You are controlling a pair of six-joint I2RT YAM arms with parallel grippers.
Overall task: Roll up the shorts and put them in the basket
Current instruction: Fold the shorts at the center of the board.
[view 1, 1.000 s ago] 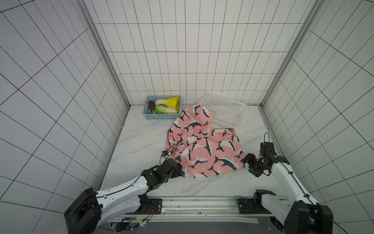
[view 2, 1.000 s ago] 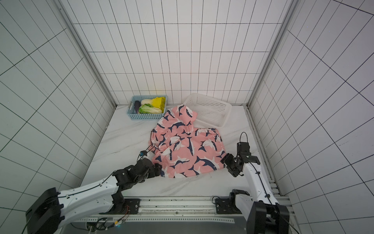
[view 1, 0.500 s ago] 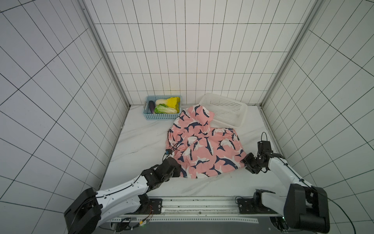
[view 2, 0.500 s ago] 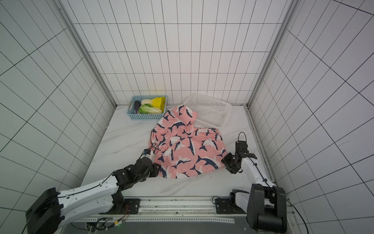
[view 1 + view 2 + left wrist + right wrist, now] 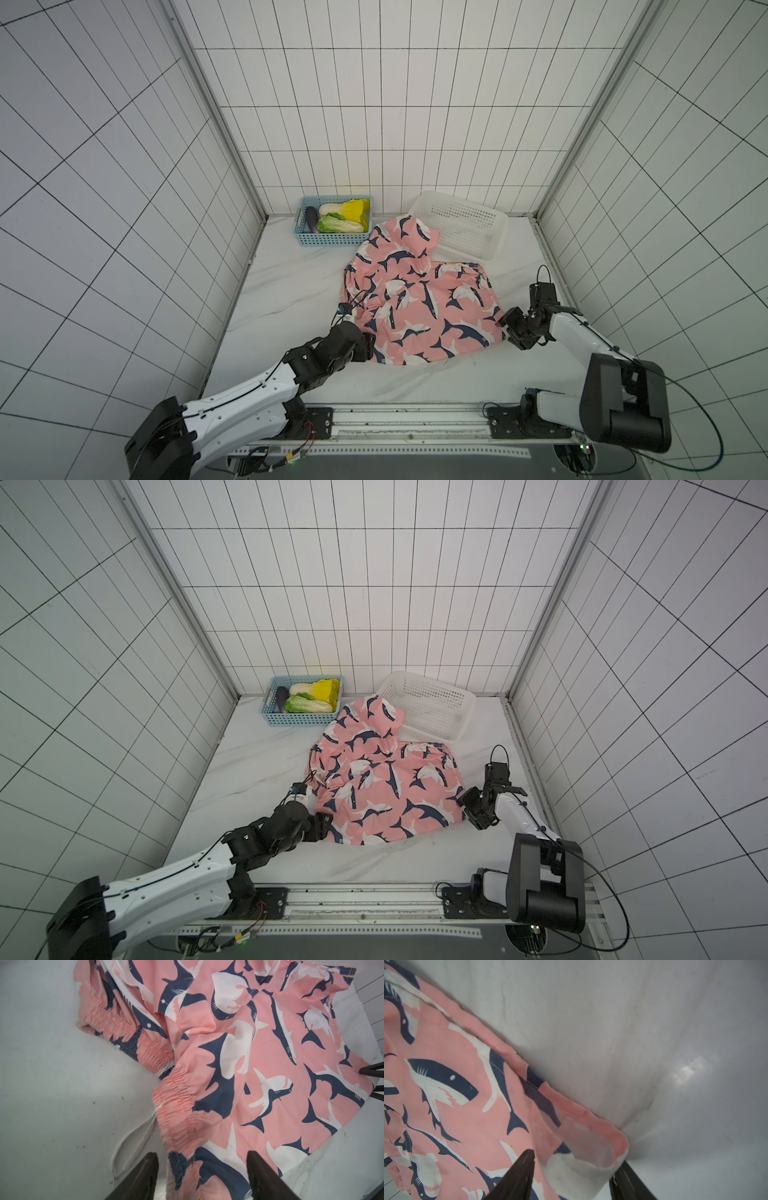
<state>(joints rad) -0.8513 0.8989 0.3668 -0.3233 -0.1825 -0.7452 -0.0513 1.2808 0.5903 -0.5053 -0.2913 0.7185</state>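
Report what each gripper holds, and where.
Nothing is gripped. The left gripper stands open astride the shorts at the waistband, the right gripper open astride a hem corner.

Left arm: stretched low and forward, left gripper at the near-left edge of the shorts.
Left jaws: spread, straddling the fabric.
Right arm: elbow bent, right gripper at the shorts' near-right corner.
Right jaws: spread, fabric corner between them.

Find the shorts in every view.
In both top views: shorts lie spread mid-tabletop.
Left wrist: gathered waistband reaches between the open left gripper's fingers.
Right wrist: hem corner sits between the right gripper's fingers.
Shared landmark: the white marble tabletop.
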